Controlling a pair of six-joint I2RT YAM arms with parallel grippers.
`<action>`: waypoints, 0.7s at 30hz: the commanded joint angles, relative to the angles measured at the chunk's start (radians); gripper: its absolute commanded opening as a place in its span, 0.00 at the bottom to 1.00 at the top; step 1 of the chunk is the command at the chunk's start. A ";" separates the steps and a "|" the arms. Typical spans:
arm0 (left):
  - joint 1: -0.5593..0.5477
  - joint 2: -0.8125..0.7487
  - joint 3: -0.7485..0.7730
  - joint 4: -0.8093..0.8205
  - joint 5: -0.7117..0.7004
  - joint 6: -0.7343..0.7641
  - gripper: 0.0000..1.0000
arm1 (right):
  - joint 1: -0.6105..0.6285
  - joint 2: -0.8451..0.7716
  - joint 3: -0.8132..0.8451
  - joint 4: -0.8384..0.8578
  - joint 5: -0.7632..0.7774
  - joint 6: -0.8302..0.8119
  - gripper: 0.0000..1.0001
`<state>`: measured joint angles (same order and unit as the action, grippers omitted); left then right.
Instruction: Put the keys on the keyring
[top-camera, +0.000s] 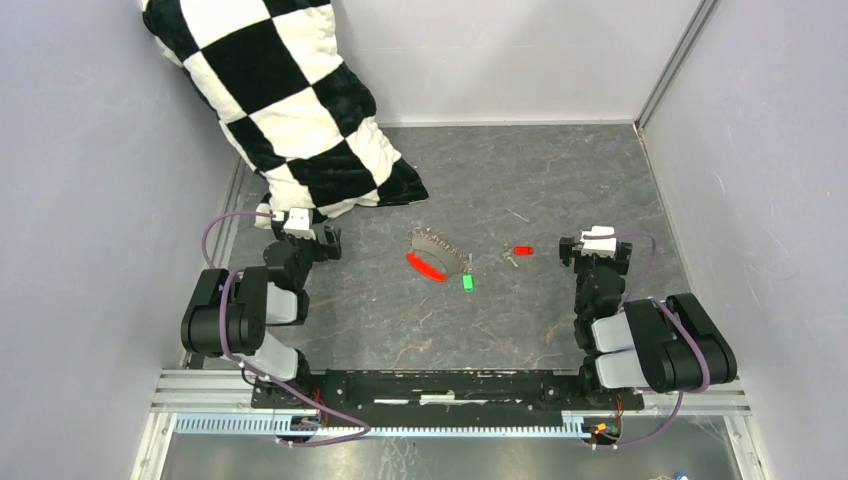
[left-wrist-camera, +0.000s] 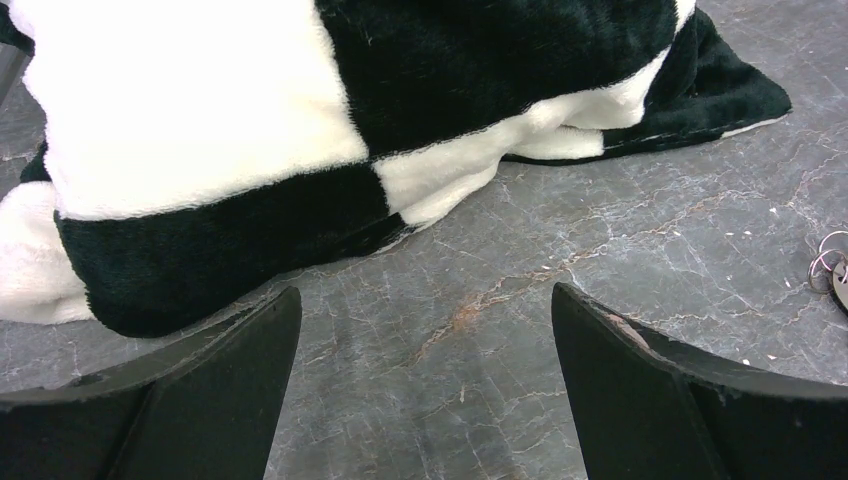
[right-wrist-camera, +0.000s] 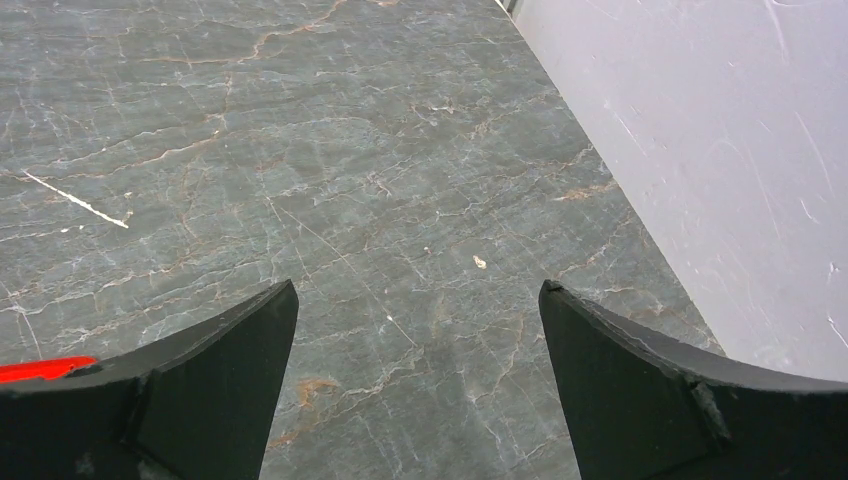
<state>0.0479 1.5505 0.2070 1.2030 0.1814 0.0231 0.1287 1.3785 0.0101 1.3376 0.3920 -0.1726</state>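
From above, the keyring (top-camera: 440, 248) lies mid-table with its red tag (top-camera: 426, 267) and green tag (top-camera: 467, 283). The keys (top-camera: 517, 254) sit just right of it, apart from it, near the right gripper (top-camera: 568, 250).

Left wrist: the left gripper (left-wrist-camera: 425, 390) is spread wide and empty, facing a checkered cloth (left-wrist-camera: 200, 110), with the ring at the right edge.

Right wrist: fingers (right-wrist-camera: 640, 390) are wide apart over bare table.

The keys look light, stiff and slippery, lying flat. I would pinch the red one by its plastic head.
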 joint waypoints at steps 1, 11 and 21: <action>-0.003 -0.012 0.009 0.035 -0.022 -0.020 1.00 | -0.004 -0.007 -0.089 0.053 -0.011 0.002 0.98; -0.003 -0.013 0.009 0.035 -0.022 -0.020 1.00 | -0.003 -0.007 -0.089 0.052 -0.011 0.002 0.98; 0.003 -0.157 0.133 -0.351 -0.041 -0.040 1.00 | 0.082 -0.194 0.200 -0.556 0.117 0.076 0.98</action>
<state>0.0483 1.5204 0.2115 1.1606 0.1684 0.0166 0.1673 1.2976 0.0204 1.2148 0.4267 -0.1780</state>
